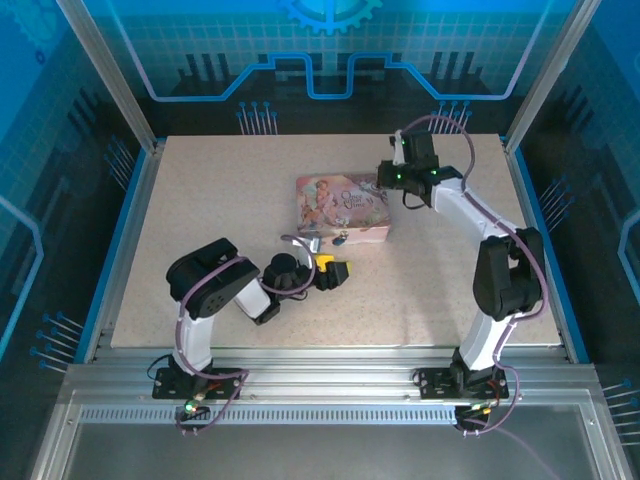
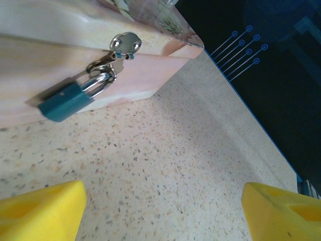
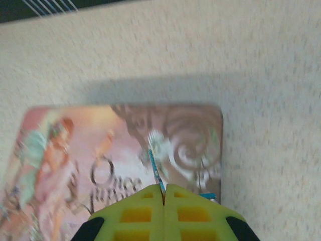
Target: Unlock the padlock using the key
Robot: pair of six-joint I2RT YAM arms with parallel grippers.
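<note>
1. The right gripper is clamped tight on a thin sliver that is probably the key, though the wrist view is too blurred to be sure. So little of it is pinched, and so near the tips, that it could twist or slip out when pressed into a keyhole.
2. The padlock hangs loose from the hasp on the pink tin's near wall. If nothing steadies it, it may swing away from the key, or the tin may slide on the table.
3. The key is above the lid, apart from the padlock on the wall below. Both arms must meet at one small spot, so the fingers could clash.
4. The left gripper sits low over the table, aimed at the padlock. Its fingers are spread wide and empty, short of touching the padlock.
5. The right arm reaches out over the tin, with the gripper pointing down at the lid.
</note>
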